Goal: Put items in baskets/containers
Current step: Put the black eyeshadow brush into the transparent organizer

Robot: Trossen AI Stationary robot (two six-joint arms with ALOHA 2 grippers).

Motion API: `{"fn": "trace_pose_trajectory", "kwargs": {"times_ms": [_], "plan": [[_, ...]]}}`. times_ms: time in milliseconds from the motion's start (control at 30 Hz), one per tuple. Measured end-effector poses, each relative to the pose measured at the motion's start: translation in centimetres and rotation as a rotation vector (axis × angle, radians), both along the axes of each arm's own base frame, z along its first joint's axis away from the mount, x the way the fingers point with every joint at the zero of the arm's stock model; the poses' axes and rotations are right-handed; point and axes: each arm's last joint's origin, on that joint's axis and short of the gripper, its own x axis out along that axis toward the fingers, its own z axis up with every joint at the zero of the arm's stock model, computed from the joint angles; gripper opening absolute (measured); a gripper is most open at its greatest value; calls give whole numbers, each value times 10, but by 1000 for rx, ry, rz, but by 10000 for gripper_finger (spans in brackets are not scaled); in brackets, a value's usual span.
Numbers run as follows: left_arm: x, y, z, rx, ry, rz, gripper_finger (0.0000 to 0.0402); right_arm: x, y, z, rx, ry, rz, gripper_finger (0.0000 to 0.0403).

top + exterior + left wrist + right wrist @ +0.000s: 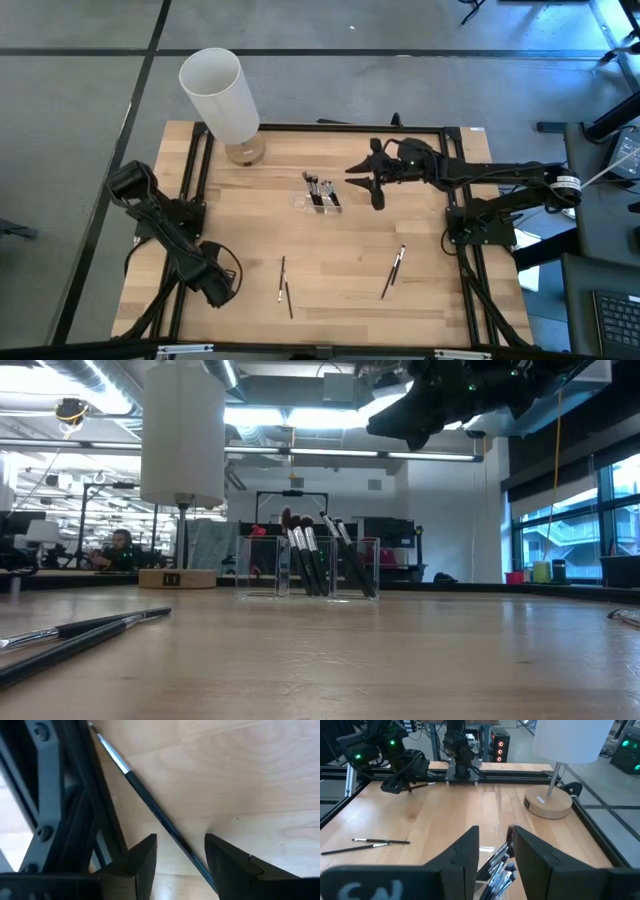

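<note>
- We see the right end effector (377, 190) hanging just beside the small clear plastic organizer (318, 196), which stands mid-bench with several dark makeup brushes (310, 555) upright in it. Its fingers are parted with nothing between them. If it drops carelessly, a finger could clip the light organizer and tip it, spilling the brushes.
- The left end effector (180, 857) rests low at the near-left corner of the light wooden bench (350, 285), fingers spread and empty. A thin dark brush with a silver ferrule (145, 795) appears between them in the left wrist view, close to the black frame rail (75, 800). We judge a grasp there risks pinching the rail or rolling the brush away.
- Two dark sticks (284, 283) and another pair (394, 270) lie flat on the near bench. Being thin and flat, they could slip from a grip.
- The tall white cylinder lamp on a wooden base (222, 95) stands at the far-left edge; a wide swing could knock it.
</note>
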Motion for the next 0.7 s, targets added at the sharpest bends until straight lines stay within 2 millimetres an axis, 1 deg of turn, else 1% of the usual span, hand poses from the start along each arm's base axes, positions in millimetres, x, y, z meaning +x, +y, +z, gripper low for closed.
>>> {"fn": "trace_pose_trajectory", "kwargs": {"times_ms": [133,233,300,433,533,600,700], "plan": [[-5,3,-7,-16,-15,-28,155,0,0,-1,3,13,1,119],[-5,3,-8,-22,-21,-50,140,0,0,-2,0,17,1,119],[-5,3,-7,-23,-44,-62,123,0,0,-2,0,17,2,119],[-3,4,-3,-41,-111,-61,76,0,0,-2,1,17,2,119],[-1,5,-1,-59,-130,-55,44,0,0,-2,2,17,6,119],[0,5,-1,-62,-133,-53,28,0,1,-2,8,15,26,119],[0,5,-1,-58,-145,-64,16,0,2,-1,17,13,52,119]]}}
